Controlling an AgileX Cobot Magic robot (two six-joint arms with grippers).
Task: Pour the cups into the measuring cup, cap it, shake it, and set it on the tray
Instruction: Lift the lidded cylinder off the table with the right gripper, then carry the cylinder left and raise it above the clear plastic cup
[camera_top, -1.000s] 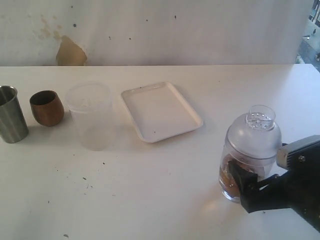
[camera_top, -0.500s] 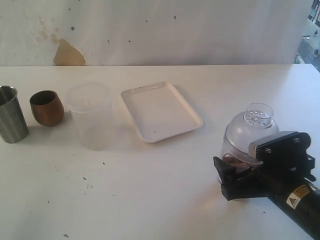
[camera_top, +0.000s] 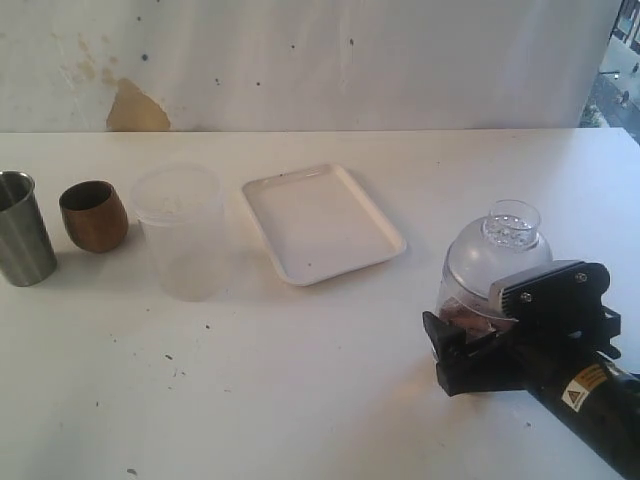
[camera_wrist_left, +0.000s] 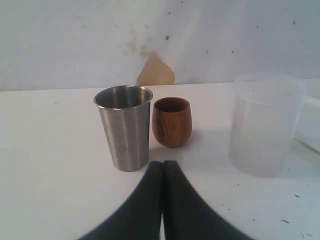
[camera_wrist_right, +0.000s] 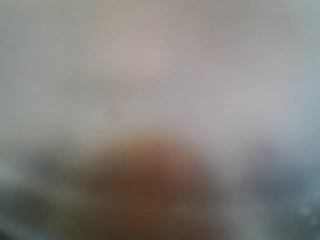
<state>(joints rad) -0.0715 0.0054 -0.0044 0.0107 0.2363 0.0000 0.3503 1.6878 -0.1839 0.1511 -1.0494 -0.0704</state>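
The steel tumbler (camera_top: 22, 230) stands upright at the far left of the tabletop (camera_top: 300, 380). The rounded brown wooden cup (camera_top: 93, 216) is just right of it, also upright. The white tray (camera_top: 322, 222) lies flat around the middle, farther back. The clear measuring cup (camera_top: 480, 285) is near right. Its domed lid (camera_top: 505, 245) is on and there is something brown inside. It leans slightly, between the open jaws of my right tool (camera_top: 478, 330).
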